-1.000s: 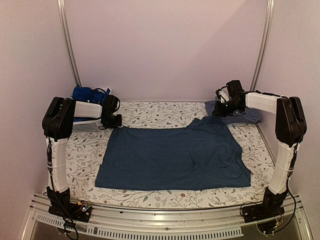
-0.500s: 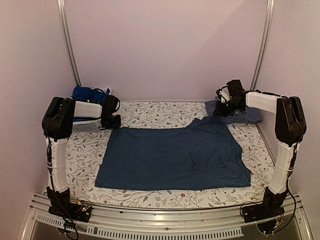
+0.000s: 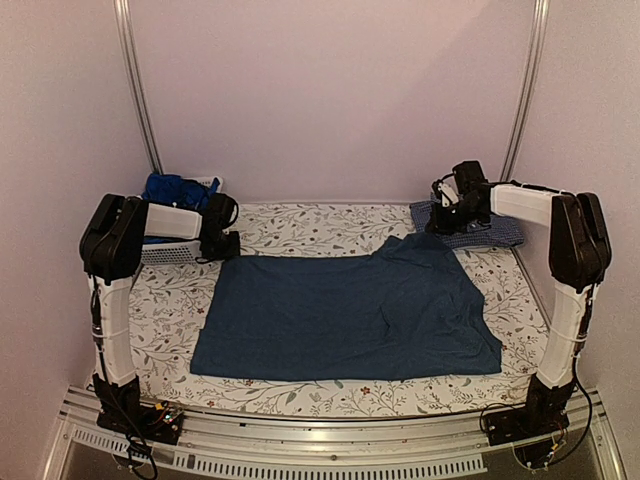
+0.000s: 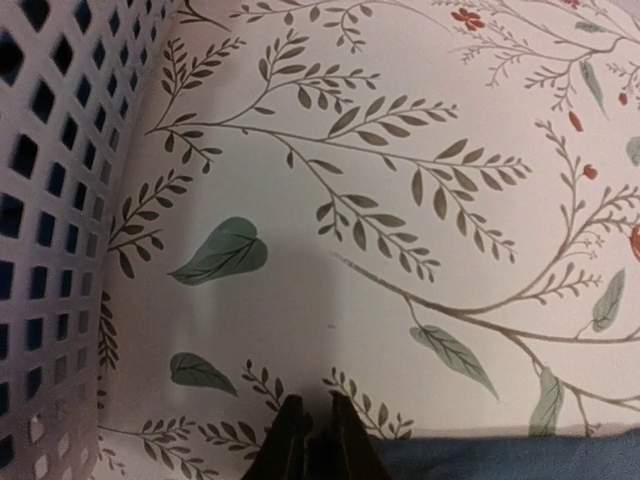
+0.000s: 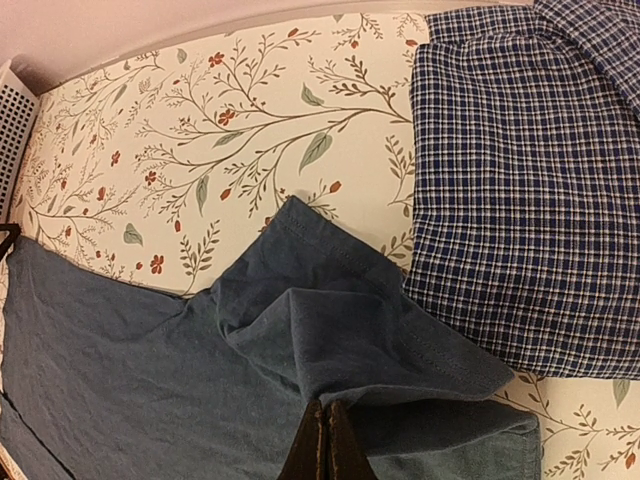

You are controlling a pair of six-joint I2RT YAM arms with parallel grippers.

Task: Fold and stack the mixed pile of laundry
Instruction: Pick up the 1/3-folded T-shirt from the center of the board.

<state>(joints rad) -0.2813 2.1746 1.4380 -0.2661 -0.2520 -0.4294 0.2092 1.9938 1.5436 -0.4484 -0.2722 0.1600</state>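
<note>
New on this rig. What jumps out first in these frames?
A dark blue T-shirt lies spread across the middle of the flowered table, rumpled at its far right corner. The left gripper sits at its far left corner and the right gripper at the rumpled one, fingers closed in both wrist views. A checked shirt lies in the far right corner; a white mesh basket holding bright blue cloth sits far left.

A dark navy T-shirt (image 3: 345, 315) lies spread flat across the middle, its far right corner rumpled into folds and touching a blue small-checked shirt (image 5: 520, 200), which lies folded at the far right. A bright royal-blue garment (image 3: 170, 187) sits bunched up at the far left
</note>
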